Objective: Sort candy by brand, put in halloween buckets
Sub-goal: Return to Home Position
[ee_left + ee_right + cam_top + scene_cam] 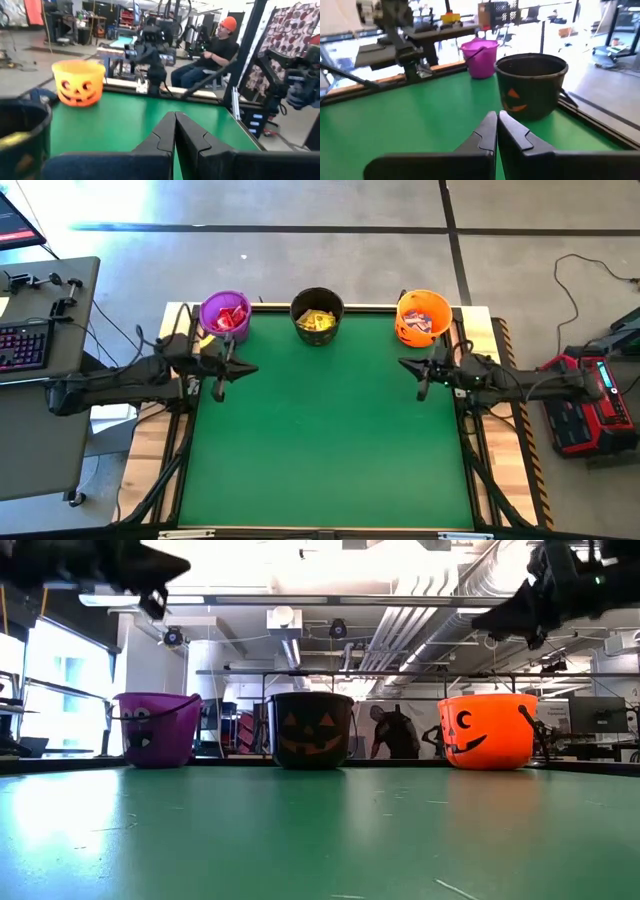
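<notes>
Either side of the black bucket point(317, 292), the left pincer point(245, 367) and right pincer point(408, 365) hover over the table point(320, 450), both closed tight and empty. Yellow candy point(317, 321) lies inside that bucket; red candy point(228, 318) in the purple bucket point(205, 310) to its left; white-and-blue candy point(415, 332) in the orange bucket point(425, 293) to its right. Packets appear light, crinkly, slippery: pinch across the flat middle.

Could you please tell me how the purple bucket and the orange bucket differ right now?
The purple bucket holds red packets; the orange bucket holds pale white-and-blue bars. The purple bucket stands at the row's left end, by the left gripper; the orange bucket at its right end, by the right gripper. Both stand upright at the back edge of the table, alike in size, each with a face.
</notes>
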`<state>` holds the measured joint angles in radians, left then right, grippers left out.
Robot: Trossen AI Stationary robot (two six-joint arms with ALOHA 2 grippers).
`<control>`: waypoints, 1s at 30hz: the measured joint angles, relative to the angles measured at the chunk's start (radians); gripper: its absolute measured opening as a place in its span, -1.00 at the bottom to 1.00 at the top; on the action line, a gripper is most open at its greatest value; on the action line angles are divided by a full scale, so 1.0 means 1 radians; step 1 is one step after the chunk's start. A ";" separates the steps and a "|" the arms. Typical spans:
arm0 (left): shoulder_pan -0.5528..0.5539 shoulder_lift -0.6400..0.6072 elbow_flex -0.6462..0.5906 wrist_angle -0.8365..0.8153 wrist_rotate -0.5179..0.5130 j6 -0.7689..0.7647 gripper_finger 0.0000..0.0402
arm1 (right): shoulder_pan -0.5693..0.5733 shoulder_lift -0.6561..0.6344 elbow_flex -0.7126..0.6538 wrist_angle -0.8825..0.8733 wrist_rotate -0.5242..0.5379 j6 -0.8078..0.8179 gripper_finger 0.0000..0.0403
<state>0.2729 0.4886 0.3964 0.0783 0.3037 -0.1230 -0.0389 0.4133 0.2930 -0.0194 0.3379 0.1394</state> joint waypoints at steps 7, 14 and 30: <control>0.000 -0.137 -0.150 0.017 0.006 -0.024 -1.00 | -0.053 -0.201 -0.206 0.116 -0.096 0.037 -1.00; 0.000 -0.330 -0.284 0.015 -0.025 -0.032 -1.00 | -0.077 -0.374 -0.281 0.070 -0.104 0.020 -1.00; -0.006 -0.485 -0.385 -0.049 -0.205 0.055 -1.00 | -0.107 -0.399 -0.283 0.063 -0.139 0.002 -1.00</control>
<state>0.2665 0.0036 0.0116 0.0291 0.0990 -0.0681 -0.1463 0.0143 0.0101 0.0439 0.1987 0.1409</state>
